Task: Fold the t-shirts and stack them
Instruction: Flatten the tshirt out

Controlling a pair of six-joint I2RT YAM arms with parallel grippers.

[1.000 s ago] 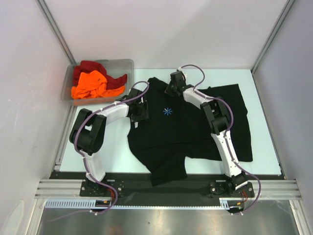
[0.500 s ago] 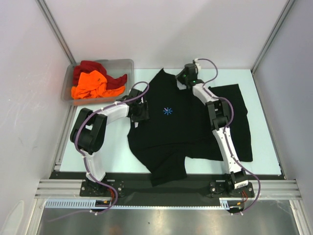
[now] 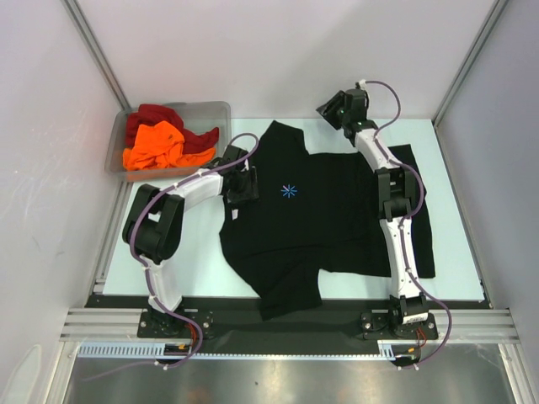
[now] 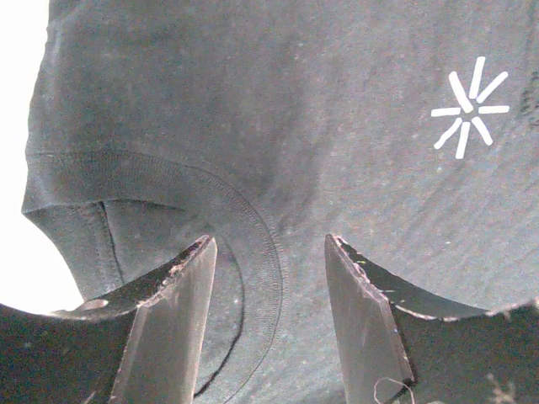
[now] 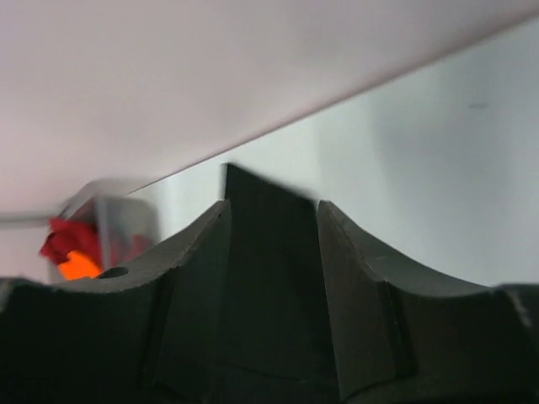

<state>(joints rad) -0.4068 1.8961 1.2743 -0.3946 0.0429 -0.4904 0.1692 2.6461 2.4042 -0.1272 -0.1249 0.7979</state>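
A black t-shirt [image 3: 337, 210] with a light-blue starburst [image 3: 289, 192] lies spread on the table. My left gripper [image 3: 240, 187] is open low over its left side, and in the left wrist view the jaws [image 4: 269, 244] straddle the ribbed collar [image 4: 261, 252] without pinching it. My right gripper [image 3: 333, 109] hangs open above the table's far edge, beyond the shirt. Its wrist view shows its jaws [image 5: 271, 206] apart, with the black shirt [image 5: 263, 194] lying below in the gap. The orange t-shirt [image 3: 154, 145] and dark red t-shirt [image 3: 156, 116] lie crumpled in the bin.
The clear grey plastic bin [image 3: 215, 109] stands at the far left corner, also blurred in the right wrist view [image 5: 109, 223]. White walls and metal frame posts close in the table at the back and sides. The shirt's near sleeve hangs over the near edge [image 3: 290, 305].
My right gripper has opened and let go of the black shirt. It has moved from the far sleeve up and to the far right. The left gripper stayed in place.
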